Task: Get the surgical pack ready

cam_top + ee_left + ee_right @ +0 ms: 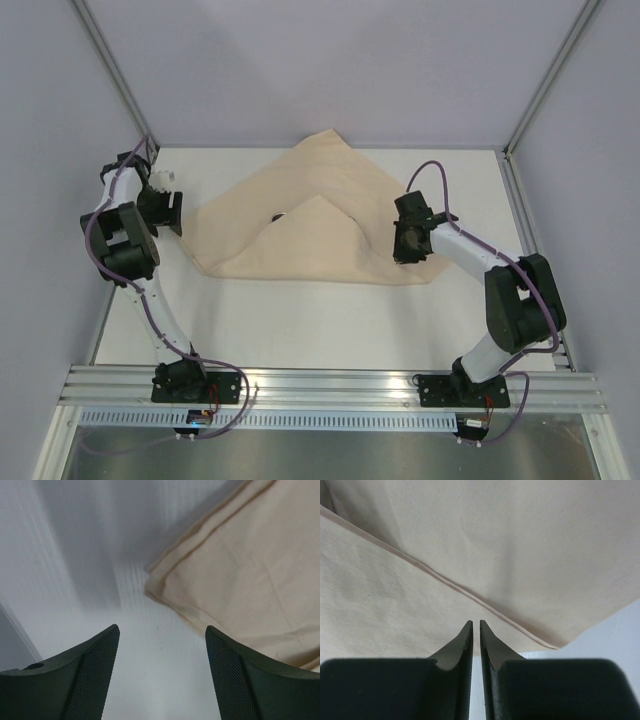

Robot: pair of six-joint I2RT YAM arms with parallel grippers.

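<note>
The tan cloth sheet [300, 235] lies folded over itself at the middle back of the white table, with flaps meeting near a small dark gap [278, 216]. The tray, clamps, tweezers, packets and gauze are hidden or out of view. My left gripper [168, 210] is open and empty just left of the cloth's left corner [165, 587]; it shows in the left wrist view [162, 627] over bare table. My right gripper [408, 240] is shut at the cloth's near right edge; in the right wrist view [476, 622] its tips lie at the hem [470, 592] with nothing seen between them.
The white table [300, 320] is walled by grey panels with metal posts [115, 80] at the back corners. An aluminium rail [330, 385] carrying both arm bases runs along the near edge.
</note>
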